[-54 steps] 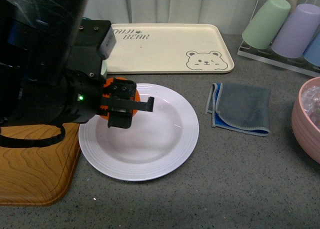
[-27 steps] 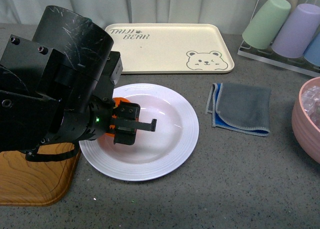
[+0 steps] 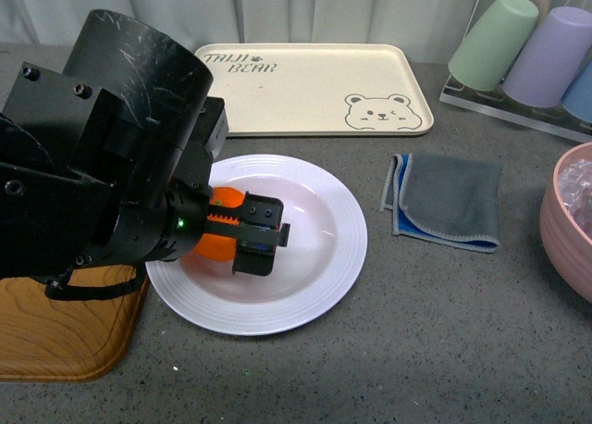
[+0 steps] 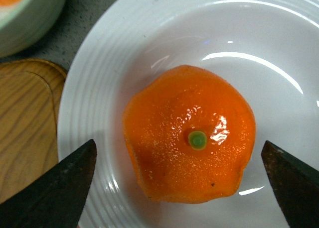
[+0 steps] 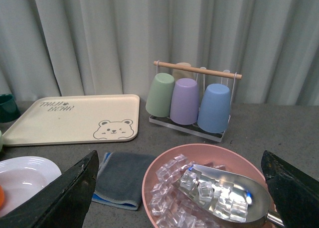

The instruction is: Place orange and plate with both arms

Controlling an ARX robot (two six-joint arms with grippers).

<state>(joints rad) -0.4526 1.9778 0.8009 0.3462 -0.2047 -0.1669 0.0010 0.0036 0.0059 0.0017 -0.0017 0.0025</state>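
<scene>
The orange rests stem-dimple up on the left part of the white plate. My left gripper is open right above it, one finger on each side with a gap to the fruit. In the front view the left gripper hangs over the plate, and the orange shows partly behind its jaws. My right gripper is open and empty, raised above the pink bowl. It is out of the front view.
A cream bear tray lies behind the plate and a grey cloth to its right. The pink bowl holds ice and a metal scoop. A cup rack stands far right, a wooden tray front left. A pale green bowl is beside the plate.
My left gripper lowered the orange onto the left part of the plate. Its jaws have opened, and the orange now lies free on the plate.
</scene>
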